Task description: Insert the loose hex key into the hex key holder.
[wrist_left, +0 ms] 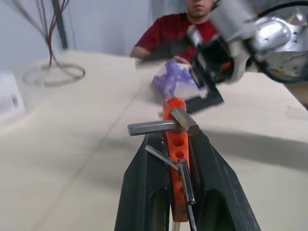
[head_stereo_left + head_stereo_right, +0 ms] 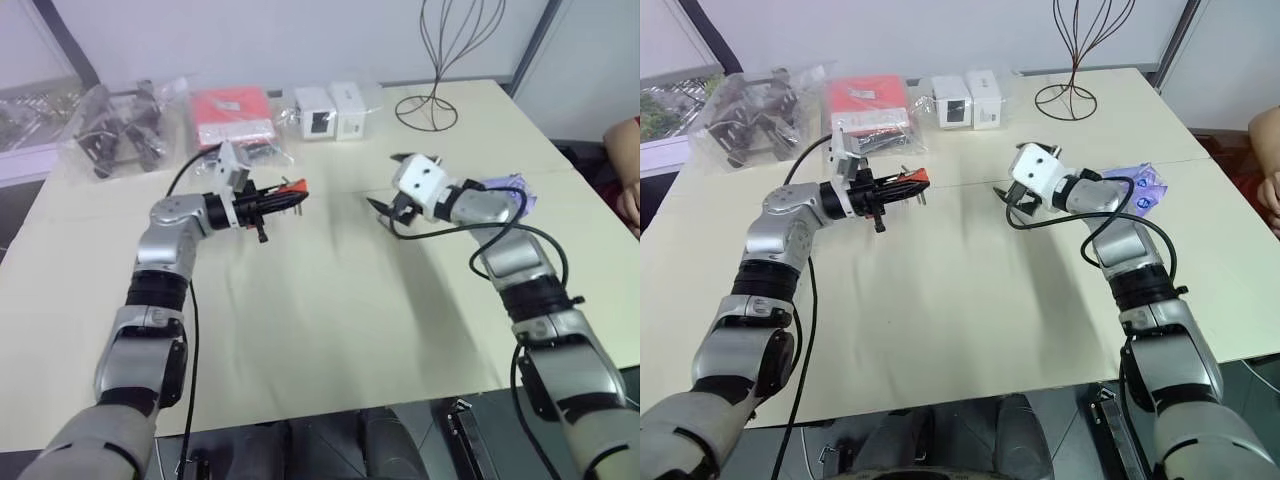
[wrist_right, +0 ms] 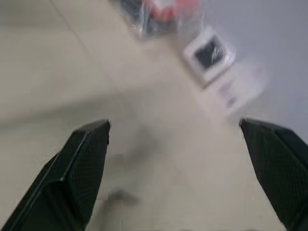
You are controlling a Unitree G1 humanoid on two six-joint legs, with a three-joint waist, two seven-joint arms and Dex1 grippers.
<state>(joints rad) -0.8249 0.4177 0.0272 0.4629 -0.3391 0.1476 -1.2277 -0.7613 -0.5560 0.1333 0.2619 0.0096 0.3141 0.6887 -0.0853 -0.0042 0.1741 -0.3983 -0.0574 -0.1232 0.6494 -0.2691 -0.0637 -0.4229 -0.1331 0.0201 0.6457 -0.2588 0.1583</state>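
Two tools over beige counter (image 2: 330, 330): left tool (image 1: 174, 144) clamps small orange-red plastic hex key holder (image 1: 175, 144), several silver-grey metal hex keys (image 1: 161, 126) seated; right tool (image 3: 175, 139) wide open, empty. Box (image 2: 318, 112) labels unreadable.

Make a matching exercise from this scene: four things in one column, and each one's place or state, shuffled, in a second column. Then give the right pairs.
Things
1. hex key holder
2. right gripper
3. purple tissue pack
4. wire stand

Places or states
A. open, nothing between the fingers
B. standing at the far edge of the table
C. clamped in the left gripper, above the table
D. lying on the table beside the right arm

Pairs: 1-C, 2-A, 3-D, 4-B
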